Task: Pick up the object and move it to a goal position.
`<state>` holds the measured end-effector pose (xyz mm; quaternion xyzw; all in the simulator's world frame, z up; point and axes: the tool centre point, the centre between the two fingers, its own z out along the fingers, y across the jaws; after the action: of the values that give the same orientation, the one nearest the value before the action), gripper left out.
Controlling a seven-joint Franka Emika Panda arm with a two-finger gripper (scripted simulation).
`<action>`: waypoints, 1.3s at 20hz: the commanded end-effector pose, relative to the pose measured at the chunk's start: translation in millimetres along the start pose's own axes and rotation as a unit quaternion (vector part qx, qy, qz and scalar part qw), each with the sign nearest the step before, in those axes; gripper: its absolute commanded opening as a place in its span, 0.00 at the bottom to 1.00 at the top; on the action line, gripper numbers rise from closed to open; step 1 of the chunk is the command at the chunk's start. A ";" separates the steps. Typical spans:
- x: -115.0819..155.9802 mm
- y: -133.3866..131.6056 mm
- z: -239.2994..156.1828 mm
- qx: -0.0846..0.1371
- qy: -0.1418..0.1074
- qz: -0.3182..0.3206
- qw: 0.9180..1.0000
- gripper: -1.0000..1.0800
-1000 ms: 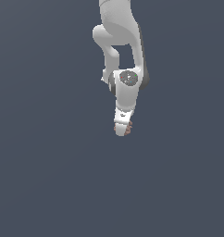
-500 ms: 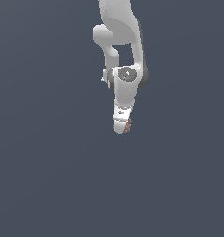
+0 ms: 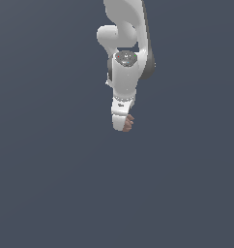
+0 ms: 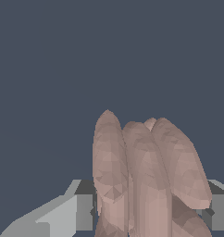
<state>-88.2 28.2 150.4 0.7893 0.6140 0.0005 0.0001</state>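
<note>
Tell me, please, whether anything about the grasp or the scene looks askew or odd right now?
Nothing stands out. The reddish-brown lumpy object sits between the fingers of the gripper, sticking out past them, over a plain dark surface.

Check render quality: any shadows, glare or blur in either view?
Exterior view: flat, even lighting, no cast shadow or glare on the grey ground; the object is tiny beside the gripper. Wrist view: sharp, faceted shading on the object, no blur; it fills the lower frame.
</note>
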 end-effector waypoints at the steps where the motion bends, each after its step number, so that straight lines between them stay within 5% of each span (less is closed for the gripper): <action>1: -9.8 -1.2 -21.9 0.000 0.000 0.000 1.000 0.00; 26: -125.7 -10.9 -274.7 0.000 0.002 0.000 1.000 0.00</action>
<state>-127.4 -84.2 409.5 0.7892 0.6141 0.0021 -0.0011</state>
